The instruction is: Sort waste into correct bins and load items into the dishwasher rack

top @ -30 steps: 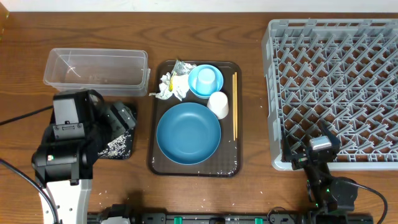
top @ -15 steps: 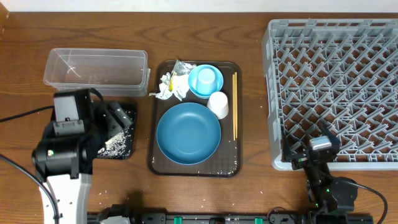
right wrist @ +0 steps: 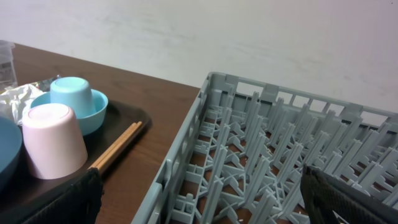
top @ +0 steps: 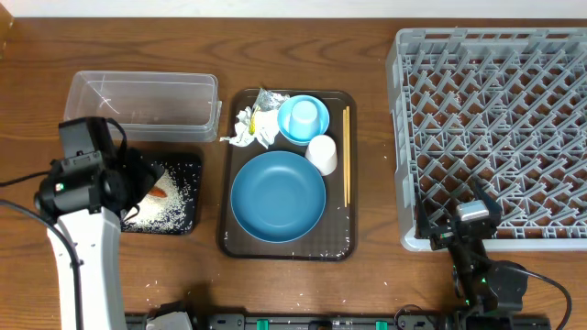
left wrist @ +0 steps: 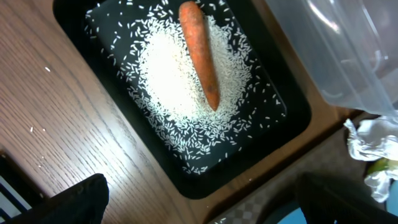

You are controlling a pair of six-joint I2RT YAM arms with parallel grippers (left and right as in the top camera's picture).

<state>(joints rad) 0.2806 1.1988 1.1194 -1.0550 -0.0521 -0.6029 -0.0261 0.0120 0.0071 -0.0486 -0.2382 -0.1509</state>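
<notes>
- Our left gripper (left wrist: pixel 202 190) hangs spread and empty above the black tray (left wrist: pixel 292 118), where the carrot (left wrist: pixel 200 53) lies on the rice (left wrist: pixel 165 84). The right gripper (right wrist: pixel 205 199), also spread, waits by the rack (top: pixel 495 119).
- Reaching for the tissue (top: pixel 246 128), which is pressed against the small light blue bowl (top: pixel 284 130), we may shove that bowl.
- Since a second ago, our left arm has drawn back and uncovered the tray.

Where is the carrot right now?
In the overhead view, the carrot lies on rice in the black tray on the left of the table, below the clear tub and left of the brown tray.
</notes>
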